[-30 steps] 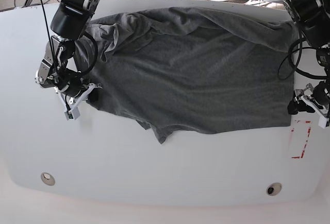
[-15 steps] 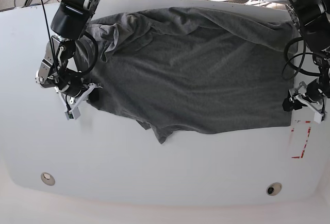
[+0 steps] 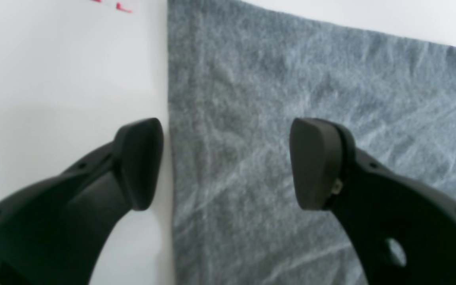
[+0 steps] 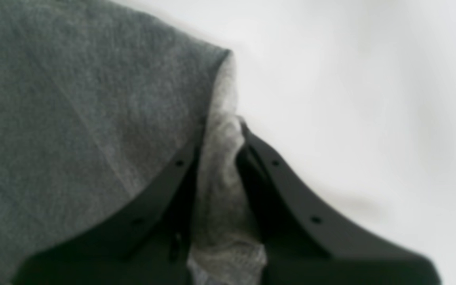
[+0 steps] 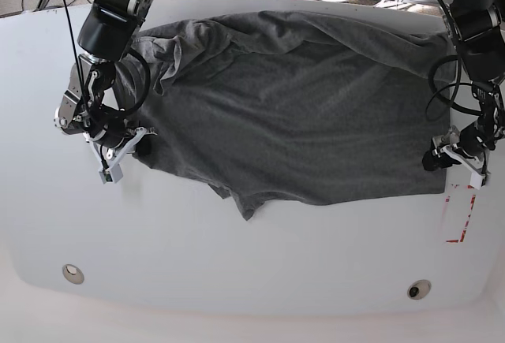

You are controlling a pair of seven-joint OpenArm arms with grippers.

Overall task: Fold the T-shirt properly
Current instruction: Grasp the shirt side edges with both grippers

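The dark grey T-shirt (image 5: 300, 114) lies spread and rumpled across the white table, with one sleeve pointing to the front. My right gripper (image 5: 136, 146) is at the shirt's left edge in the base view. In the right wrist view that gripper (image 4: 222, 134) is shut on a pinched fold of the T-shirt (image 4: 73, 99), and the fold's paler inside shows. My left gripper (image 5: 442, 159) is at the shirt's right front corner. It (image 3: 228, 164) is open and straddles the straight edge of the T-shirt (image 3: 291, 79), one finger over bare table and the other over cloth.
Red tape marks (image 5: 461, 213) lie on the table (image 5: 237, 280) just outside the shirt's right front corner. Two round metal inserts (image 5: 72, 273) (image 5: 418, 288) sit near the front edge. Cables and frames crowd the far side behind the table.
My left gripper has come down at the shirt's edge, near the red marks, with only a little sideways movement. The right arm and the shirt have stayed still.
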